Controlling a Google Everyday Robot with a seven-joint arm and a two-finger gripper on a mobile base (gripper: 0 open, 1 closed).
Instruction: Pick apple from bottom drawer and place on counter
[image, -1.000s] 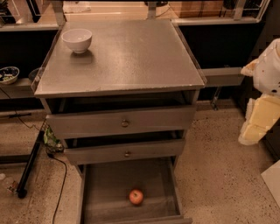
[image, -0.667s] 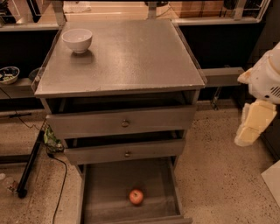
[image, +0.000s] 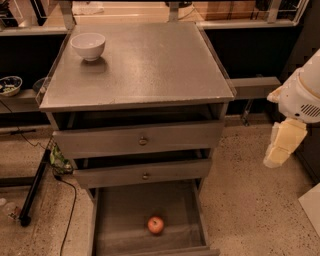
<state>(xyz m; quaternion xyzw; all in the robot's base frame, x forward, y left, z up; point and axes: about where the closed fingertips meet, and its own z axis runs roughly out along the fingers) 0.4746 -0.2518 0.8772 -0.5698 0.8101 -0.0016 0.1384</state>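
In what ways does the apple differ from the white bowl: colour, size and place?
Colour: the apple is red-orange, while the white bowl is plain white.
Size: the apple is smaller than the white bowl.
Place: the apple lies low, on the floor of the open bottom drawer; the white bowl stands on the counter, near its far left corner.
Both are round, and neither is held: the gripper hangs to the right of the counter, apart from both.

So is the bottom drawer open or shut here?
Open: the bottom drawer is pulled out, the apple lying on its bare floor. The gripper hangs right of the cabinet.
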